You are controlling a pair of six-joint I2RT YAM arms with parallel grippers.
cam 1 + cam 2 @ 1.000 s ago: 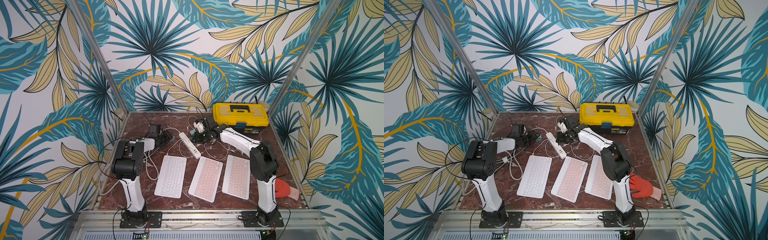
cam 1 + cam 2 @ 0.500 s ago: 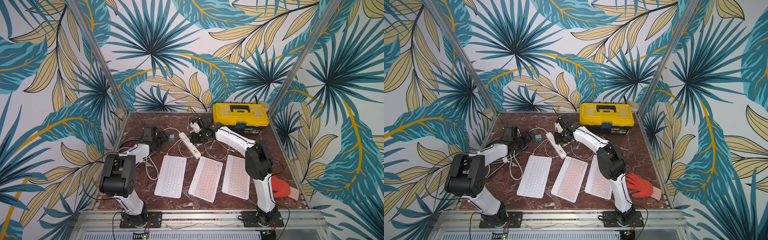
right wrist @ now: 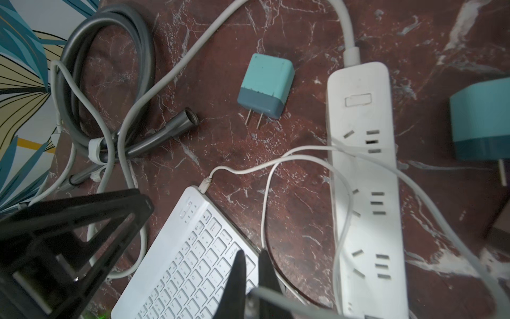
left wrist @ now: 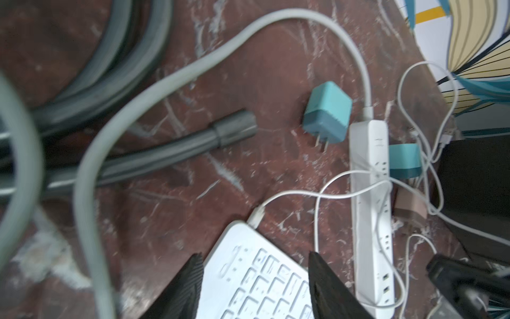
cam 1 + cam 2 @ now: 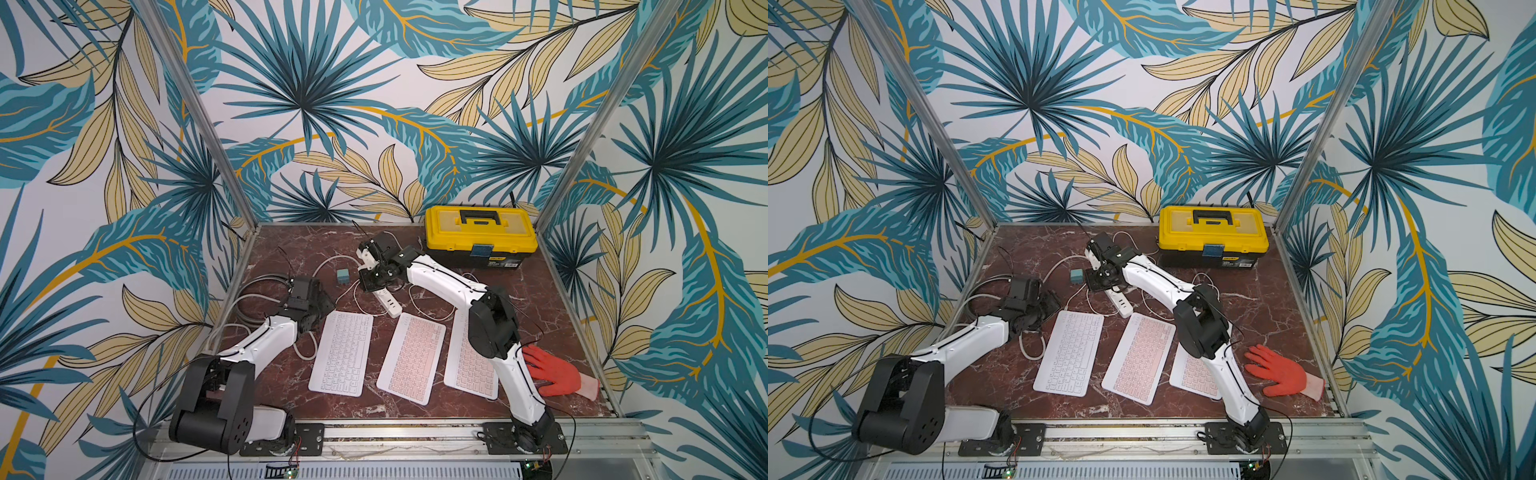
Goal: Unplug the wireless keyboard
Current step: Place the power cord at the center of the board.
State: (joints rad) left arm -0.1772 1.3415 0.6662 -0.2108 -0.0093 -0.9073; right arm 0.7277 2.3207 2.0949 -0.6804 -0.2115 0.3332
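The white wireless keyboard (image 5: 340, 353) (image 5: 1069, 357) lies leftmost of three. A thin white cable's plug (image 3: 205, 187) (image 4: 255, 216) sits in its far corner, and the cable runs across the white power strip (image 5: 384, 297) (image 3: 367, 193). My left gripper (image 4: 254, 276) (image 5: 322, 307) hovers open over that keyboard corner, nothing between its fingers (image 4: 190, 287). My right gripper (image 3: 251, 265) (image 5: 371, 284) hangs shut above the strip's far end, most likely holding a white cable. A teal charger (image 5: 343, 275) (image 3: 265, 88) lies loose left of the strip, prongs bare.
Two pink-keyed keyboards (image 5: 411, 363) (image 5: 471, 361) lie to the right. Another teal charger (image 3: 480, 124) lies beside the strip. Grey hose and cable coils (image 3: 107, 82) fill the left edge. A yellow toolbox (image 5: 478, 232) stands at the back and a red glove (image 5: 555, 376) at the front right.
My left arm has drawn back toward the front, uncovering the teal charger on the table. The right gripper has shifted a little left, still shut.
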